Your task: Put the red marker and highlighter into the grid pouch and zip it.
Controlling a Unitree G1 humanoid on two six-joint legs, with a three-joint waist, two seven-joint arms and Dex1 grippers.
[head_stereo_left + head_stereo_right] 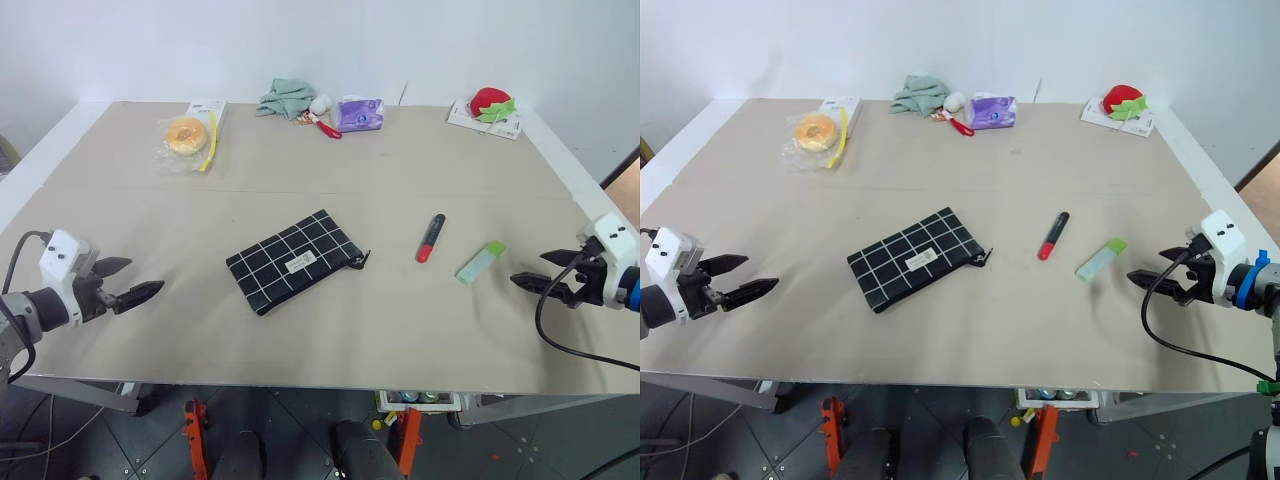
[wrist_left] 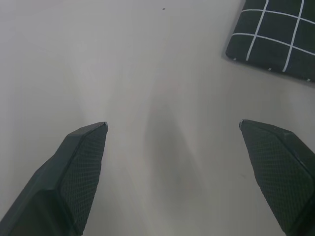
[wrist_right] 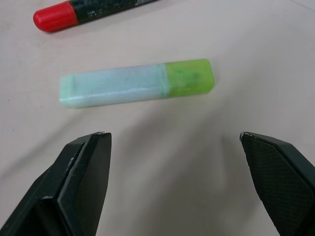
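Note:
The black grid pouch (image 1: 293, 260) lies flat in the middle of the table, its zipper pull (image 1: 361, 260) at its right end. To its right lies the red marker (image 1: 430, 238), red cap toward me. Further right rests the pale green highlighter (image 1: 481, 262), lime cap at its far end. My right gripper (image 1: 527, 284) hovers open just right of the highlighter, which lies ahead of its fingers (image 3: 83, 177) in the right wrist view. My left gripper (image 1: 138, 283) is open and empty near the table's left front edge, well left of the pouch (image 2: 275, 39).
Along the far edge sit a bagged donut (image 1: 187, 136), a green cloth (image 1: 286, 97), a thin red-handled item (image 1: 324, 124), a purple packet (image 1: 359, 113) and a red strawberry-like toy (image 1: 489, 101). The table's front edge (image 1: 300, 385) runs close below both grippers.

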